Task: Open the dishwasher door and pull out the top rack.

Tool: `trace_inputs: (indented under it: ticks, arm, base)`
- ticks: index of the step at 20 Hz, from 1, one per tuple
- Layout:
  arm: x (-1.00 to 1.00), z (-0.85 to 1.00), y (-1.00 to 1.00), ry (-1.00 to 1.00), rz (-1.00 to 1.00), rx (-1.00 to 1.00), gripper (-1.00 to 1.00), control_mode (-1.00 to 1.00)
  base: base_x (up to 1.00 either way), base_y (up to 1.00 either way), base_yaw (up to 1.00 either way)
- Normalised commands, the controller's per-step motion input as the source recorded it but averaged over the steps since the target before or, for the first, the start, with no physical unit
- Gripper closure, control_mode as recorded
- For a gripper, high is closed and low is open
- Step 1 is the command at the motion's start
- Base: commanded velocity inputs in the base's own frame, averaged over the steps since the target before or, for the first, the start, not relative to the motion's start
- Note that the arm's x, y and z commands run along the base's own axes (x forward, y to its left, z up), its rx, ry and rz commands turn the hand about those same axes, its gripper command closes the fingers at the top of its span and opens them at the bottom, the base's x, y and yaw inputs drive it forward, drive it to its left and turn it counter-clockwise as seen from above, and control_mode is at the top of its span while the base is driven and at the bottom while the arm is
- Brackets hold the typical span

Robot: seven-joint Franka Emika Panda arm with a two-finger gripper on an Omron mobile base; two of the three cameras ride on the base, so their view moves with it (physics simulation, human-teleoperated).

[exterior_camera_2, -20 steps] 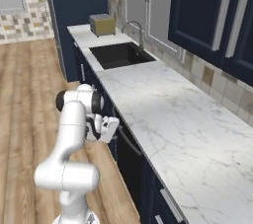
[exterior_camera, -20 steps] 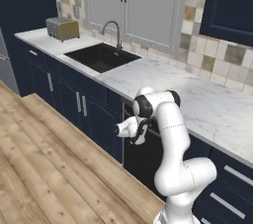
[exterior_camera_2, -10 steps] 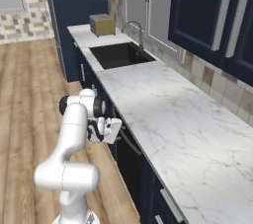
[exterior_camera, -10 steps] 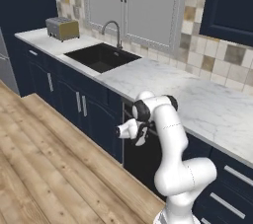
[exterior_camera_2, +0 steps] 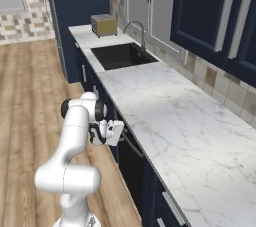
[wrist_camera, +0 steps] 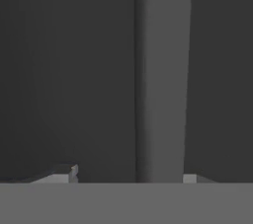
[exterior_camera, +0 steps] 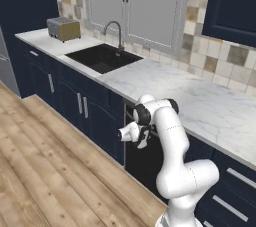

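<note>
The dishwasher door (exterior_camera: 145, 163) sits shut under the marble counter (exterior_camera: 190, 96), just right of the navy cabinets (exterior_camera: 82, 108) and the black sink (exterior_camera: 102, 57). Its bar handle (exterior_camera_2: 131, 143) runs along the top edge, right below the counter lip.

The gripper (exterior_camera: 141, 137) is pushed up against the top of that door. From the right base view the gripper (exterior_camera_2: 119, 133) is at the far end of the handle. In the hand view the handle (wrist_camera: 163, 75) fills the middle as a grey bar, with the two finger tips (wrist_camera: 62, 174) sitting on either side of it at the bottom. So the jaws are straddling the bar, partly open, but it's too close-up to say if the pads are actually pressing on it.

A toaster (exterior_camera: 63, 29) sits at the far end of the counter, faucet (exterior_camera: 116, 30) behind the sink.
</note>
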Motion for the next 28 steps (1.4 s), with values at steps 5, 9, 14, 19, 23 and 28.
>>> trace_inputs:
  ticks: [5, 9, 14, 19, 23, 28]
  arm:
    - [0.02, -0.44, 0.0, 0.05, 0.0, 0.0, 1.0, -1.0]
    - [-0.04, -0.58, 0.07, 0.07, 0.0, 0.0, 1.0, -1.0]
    - [-0.23, -0.62, 0.46, 0.03, 0.0, 0.0, 1.0, -1.0]
    - [-0.32, -0.61, 0.61, 0.0, 0.0, 0.0, 1.0, -1.0]
    - [-0.35, -0.58, 0.68, 0.0, 0.0, 0.0, 1.0, -1.0]
    - [-0.3, -0.58, 0.75, 0.0, 0.0, 0.0, 1.0, -1.0]
  base:
    - [0.0, 0.0, 0.0]
    - [0.0, 0.0, 0.0]
    - [0.0, 0.0, 0.0]
    - [0.0, 0.0, 0.0]
    - [0.0, 0.0, 0.0]
    - [0.0, 0.0, 0.0]
